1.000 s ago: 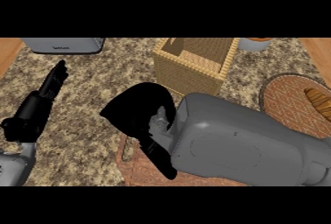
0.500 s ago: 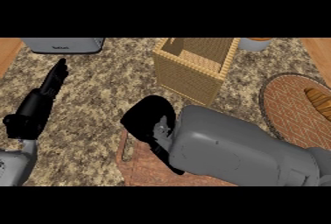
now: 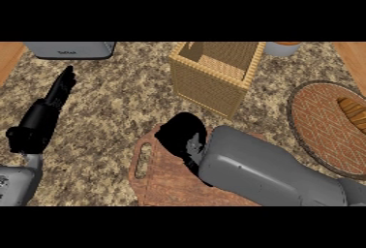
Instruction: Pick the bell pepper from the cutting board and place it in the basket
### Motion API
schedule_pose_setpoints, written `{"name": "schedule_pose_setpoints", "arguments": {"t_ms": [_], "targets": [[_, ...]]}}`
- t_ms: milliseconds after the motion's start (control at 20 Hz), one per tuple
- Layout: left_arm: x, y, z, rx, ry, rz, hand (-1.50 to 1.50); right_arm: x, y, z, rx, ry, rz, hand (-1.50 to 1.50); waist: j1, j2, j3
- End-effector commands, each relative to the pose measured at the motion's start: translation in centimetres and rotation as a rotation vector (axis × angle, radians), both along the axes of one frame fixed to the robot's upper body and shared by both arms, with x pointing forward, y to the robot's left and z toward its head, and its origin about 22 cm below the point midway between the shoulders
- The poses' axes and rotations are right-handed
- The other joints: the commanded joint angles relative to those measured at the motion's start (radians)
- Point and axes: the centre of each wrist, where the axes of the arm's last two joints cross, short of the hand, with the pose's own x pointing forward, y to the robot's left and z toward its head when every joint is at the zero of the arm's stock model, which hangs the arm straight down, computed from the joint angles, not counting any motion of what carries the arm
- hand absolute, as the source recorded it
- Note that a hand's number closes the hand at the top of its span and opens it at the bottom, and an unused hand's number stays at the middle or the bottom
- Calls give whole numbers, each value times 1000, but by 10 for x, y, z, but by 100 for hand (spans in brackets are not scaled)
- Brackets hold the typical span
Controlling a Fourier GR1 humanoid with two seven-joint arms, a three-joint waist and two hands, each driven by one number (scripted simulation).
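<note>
The wooden cutting board [image 3: 160, 181] lies at the lower middle of the counter. My right hand [image 3: 183, 136] hangs over the board's far edge, with the grey forearm covering most of the board's right side. No bell pepper shows; the hand and forearm hide whatever lies beneath them. The wicker basket [image 3: 207, 82] stands just beyond the board, open side up, and its inside looks bare. My left hand [image 3: 52, 102] rests at the left, fingers straight and pointing away from me, holding nothing.
A round woven plate [image 3: 318, 123] with a piece of bread [image 3: 354, 110] sits at the right. A grey toaster [image 3: 70, 49] stands at the back left and a cup [image 3: 286, 47] at the back right. Speckled countertop lies between the left hand and the board.
My right hand has moved to the right and slightly nearer, settling over the board's far edge, and the forearm has swung lower. The left hand has barely moved.
</note>
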Motion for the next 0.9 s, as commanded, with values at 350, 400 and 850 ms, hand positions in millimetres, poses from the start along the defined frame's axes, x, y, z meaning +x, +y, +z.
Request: {"name": "schedule_pose_setpoints", "arguments": {"t_ms": [350,400,850], "targets": [[2,-14,4,-6,2,-1,0,5,-2,-16,28,-25,6,-150,-1,-1,0],[1,-14,25,17,-4,-3,0,-15,-2,-33,45,-26,14,-150,-2,-2,0],[-11,-8,-2,0,1,-20,0,-14,8,-42,51,-21,-16,-150,1,-2,0]]}}
